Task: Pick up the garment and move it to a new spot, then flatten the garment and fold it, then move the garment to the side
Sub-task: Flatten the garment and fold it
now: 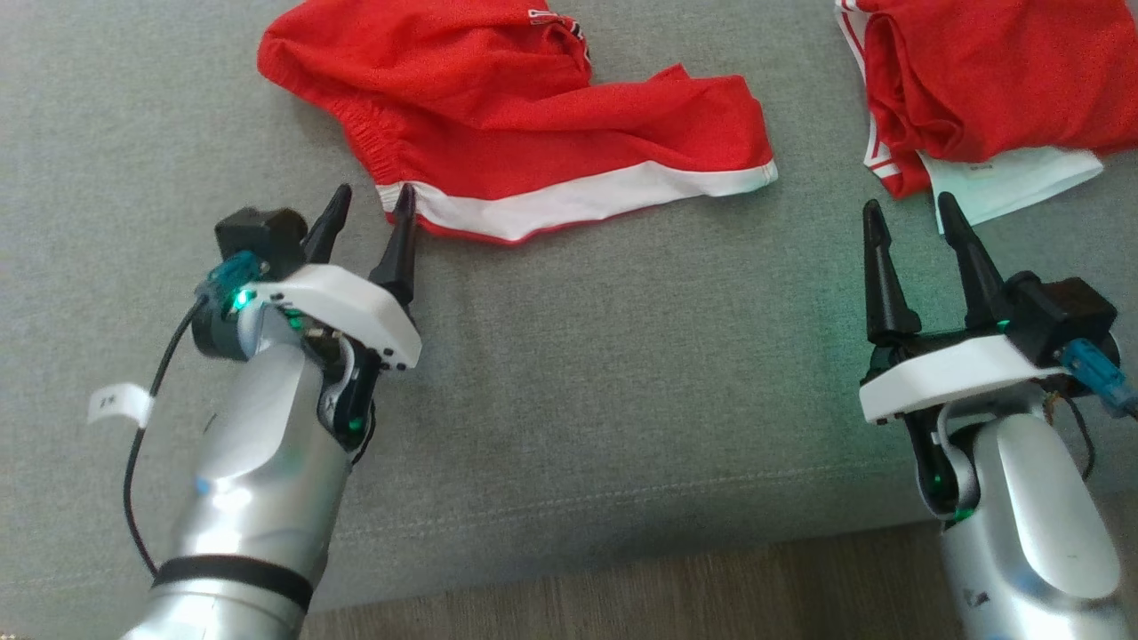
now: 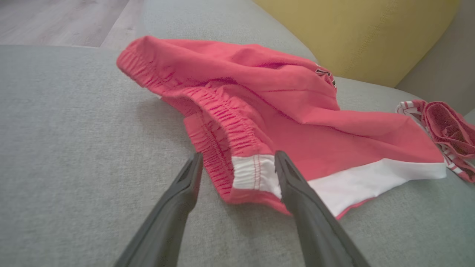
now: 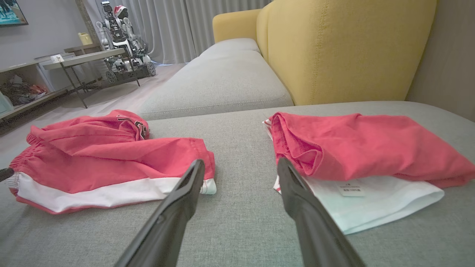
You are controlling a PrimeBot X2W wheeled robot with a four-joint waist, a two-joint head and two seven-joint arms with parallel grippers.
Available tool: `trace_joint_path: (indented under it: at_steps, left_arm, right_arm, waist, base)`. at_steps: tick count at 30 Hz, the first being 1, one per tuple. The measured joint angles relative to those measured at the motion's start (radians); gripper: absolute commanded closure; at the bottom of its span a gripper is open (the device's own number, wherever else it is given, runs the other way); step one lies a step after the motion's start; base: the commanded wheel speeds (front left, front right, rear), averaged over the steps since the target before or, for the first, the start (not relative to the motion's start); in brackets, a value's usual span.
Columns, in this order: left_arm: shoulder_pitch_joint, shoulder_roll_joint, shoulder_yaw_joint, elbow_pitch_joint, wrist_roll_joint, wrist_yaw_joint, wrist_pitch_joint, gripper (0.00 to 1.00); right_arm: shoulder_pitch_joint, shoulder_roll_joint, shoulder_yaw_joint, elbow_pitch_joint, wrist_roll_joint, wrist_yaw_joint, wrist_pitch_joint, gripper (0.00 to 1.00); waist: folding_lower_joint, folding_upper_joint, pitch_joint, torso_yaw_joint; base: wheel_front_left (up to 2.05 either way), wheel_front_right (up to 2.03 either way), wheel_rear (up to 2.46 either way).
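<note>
Crumpled red shorts (image 1: 533, 98) with a white side stripe and an elastic waistband lie on the grey sofa seat (image 1: 622, 356), upper left in the head view. My left gripper (image 1: 373, 194) is open, its fingertips at the shorts' waistband corner (image 2: 245, 170), one on either side of the white hem in the left wrist view; I cannot tell whether they touch the fabric. My right gripper (image 1: 909, 206) is open and holds nothing, hovering over bare seat between the shorts (image 3: 111, 159) and a second red garment (image 3: 363, 148). Its tips stop just short of that garment's white edge.
The second red garment (image 1: 996, 80) lies bunched over a white layer (image 1: 1005, 182) at the upper right. A yellow back cushion (image 3: 345, 48) rises behind the seat. The seat's front edge (image 1: 622, 569) meets wooden floor (image 1: 667, 604). Another robot (image 3: 118, 37) and shelves stand across the room.
</note>
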Motion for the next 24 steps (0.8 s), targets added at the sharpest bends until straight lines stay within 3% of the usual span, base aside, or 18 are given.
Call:
trace_joint_path:
  at_steps: [14,15,16,18,24]
  left_arm:
    - [-0.036,-0.001,-0.023,0.075,0.009,-0.014,0.000,0.00]
    - [-0.040,-0.001,-0.025,0.077,0.010,-0.014,0.000,0.04]
    - [-0.044,-0.001,-0.025,0.076,0.010,-0.015,0.000,0.51]
    - [-0.051,-0.001,-0.025,0.066,0.010,-0.019,0.000,1.00]
    - [-0.052,-0.001,-0.030,0.058,0.010,-0.022,0.000,1.00]
  right_arm:
    - [-0.001,0.000,-0.007,0.017,0.007,0.000,-0.003,0.00]
    - [-0.001,0.000,-0.007,0.018,0.007,0.000,-0.003,0.00]
    - [-0.001,0.000,-0.007,0.019,0.007,0.000,-0.003,0.00]
    - [-0.001,0.000,-0.007,0.020,0.007,0.000,-0.003,0.00]
    - [-0.010,0.000,-0.007,0.026,0.007,0.000,-0.003,0.00]
  waist:
    - [0.0000,0.0000,0.012,-0.010]
    - [0.0000,0.0000,0.013,-0.009]
    - [0.0000,0.0000,0.014,-0.009]
    - [0.0000,0.0000,0.016,-0.007]
    - [0.0000,0.0000,0.019,-0.004]
  base:
    - [0.00,0.00,0.00]
    - [0.00,0.00,0.00]
    - [0.00,0.00,0.00]
    - [0.00,0.00,0.00]
    - [0.00,0.00,0.00]
